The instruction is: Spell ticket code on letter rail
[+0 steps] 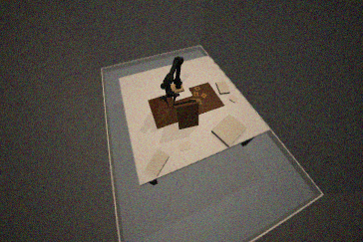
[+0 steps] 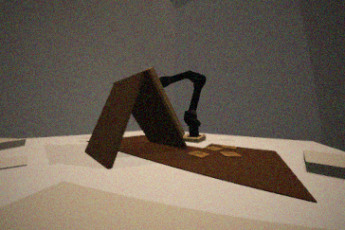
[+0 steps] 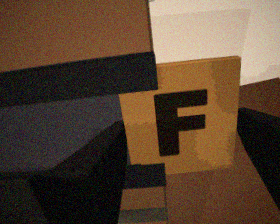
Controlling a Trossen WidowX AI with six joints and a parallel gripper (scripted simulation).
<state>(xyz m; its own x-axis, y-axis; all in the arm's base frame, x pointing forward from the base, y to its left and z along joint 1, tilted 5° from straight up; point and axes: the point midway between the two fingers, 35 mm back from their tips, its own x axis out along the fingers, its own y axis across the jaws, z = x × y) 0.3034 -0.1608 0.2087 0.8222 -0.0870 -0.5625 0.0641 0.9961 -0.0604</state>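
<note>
My gripper (image 3: 180,123) (image 1: 171,103) is shut on an orange-tan tile (image 3: 221,140) with a dark letter F, which looks upright in the wrist view. The tile is over the brown board (image 3: 196,197) (image 1: 159,115) (image 2: 265,174); its exact height is unclear. A dark and grey striped strip (image 3: 143,215), possibly part of the rail, shows below the tile. Several loose tiles, among them one tile (image 1: 203,96) (image 2: 230,154), lie on the board's right part, their letters unreadable. The ticket's code cannot be read. The stand hides the gripper in the exterior view.
A dark brown tent-shaped stand (image 1: 187,116) (image 2: 158,113) rises beside the gripper. A brown panel (image 3: 66,30) fills the wrist view's upper left. Pale flat blocks lie around the board, including a large one (image 1: 229,129), one at front left (image 1: 158,162) and one at right (image 1: 222,87) (image 2: 327,160).
</note>
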